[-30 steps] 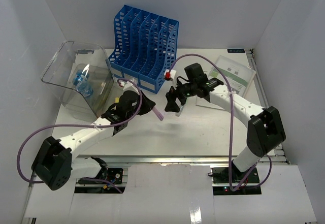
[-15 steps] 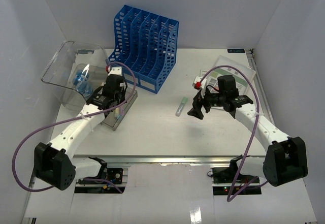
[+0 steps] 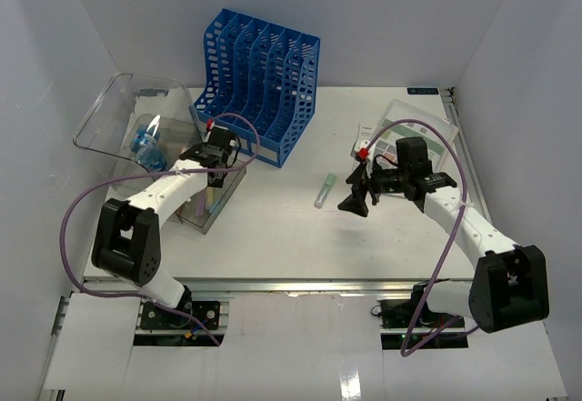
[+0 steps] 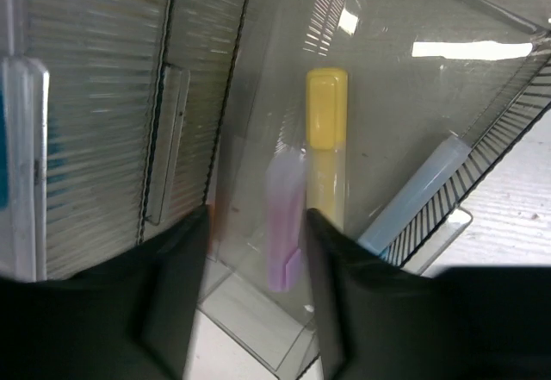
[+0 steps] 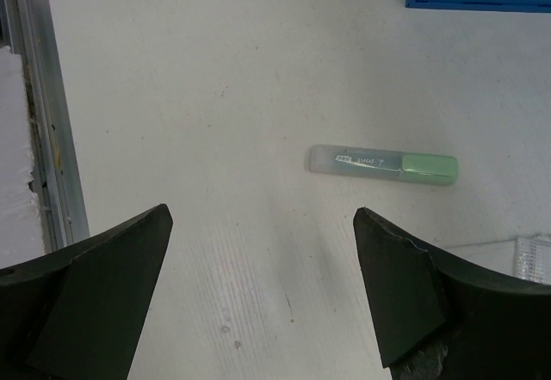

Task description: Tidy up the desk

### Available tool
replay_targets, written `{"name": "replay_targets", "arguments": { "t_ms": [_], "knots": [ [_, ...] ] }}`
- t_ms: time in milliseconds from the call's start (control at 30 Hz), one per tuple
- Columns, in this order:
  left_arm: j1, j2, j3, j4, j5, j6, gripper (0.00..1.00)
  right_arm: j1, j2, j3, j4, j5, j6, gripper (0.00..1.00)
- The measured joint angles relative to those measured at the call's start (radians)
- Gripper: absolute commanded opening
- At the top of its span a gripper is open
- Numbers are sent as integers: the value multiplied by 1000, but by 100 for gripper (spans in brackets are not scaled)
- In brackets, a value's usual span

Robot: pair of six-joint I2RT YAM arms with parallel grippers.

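From above, the white tabletop (image 3: pixel 273 237) fills the middle of the frame. White walls close it in on three sides, and its metal rail (image 3: pixel 300 285) runs along the bottom. A blue magazine rack (image 3: pixel 257 83) stands at upper centre, with a clear bin (image 3: pixel 127 128) at upper left. A green highlighter (image 3: pixel 325 190) lies at centre.

The left wrist view looks into a clear tray (image 4: pixel 258 328) holding yellow (image 4: pixel 325 130), purple (image 4: pixel 284 225) and pale blue (image 4: pixel 413 195) highlighters. The left jaws stand parted there, gripping nothing.

In the right wrist view the right jaws are spread wide over bare tabletop (image 5: pixel 215 96), and the green highlighter (image 5: pixel 383 165) lies at right of centre.
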Motion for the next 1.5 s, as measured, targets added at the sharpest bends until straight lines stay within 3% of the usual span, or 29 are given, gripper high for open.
{"name": "replay_targets", "arguments": {
  "t_ms": [233, 400, 567, 767, 900, 1000, 1167, 1500],
  "knots": [
    [0, 30, 32, -2, 5, 28, 73, -4, 7, -1, 1, -10, 0, 92],
    [0, 4, 65, -7, 83, 26, 78, -6, 40, 0, 9, -9, 19, 91],
    [2, -158, 38, 16, 313, -10, 90, -5, 169, 72, -30, 31, 81, 90],
    [1, -534, -236, 208, 689, -165, 98, 9, 323, 234, -90, 204, 223, 90],
    [-15, -623, -446, 413, 872, -326, 98, 14, 344, 293, -115, 254, 253, 90],
    [-58, -566, -514, 483, 928, -402, 98, 13, 342, 304, -117, 259, 252, 90],
    [-231, -390, -478, 610, 897, -431, 97, -1, 342, 304, -135, 249, 245, 90],
    [-450, 110, -135, 712, 674, -357, 93, -205, 202, 192, -144, 137, 184, 90]
  ]
}}
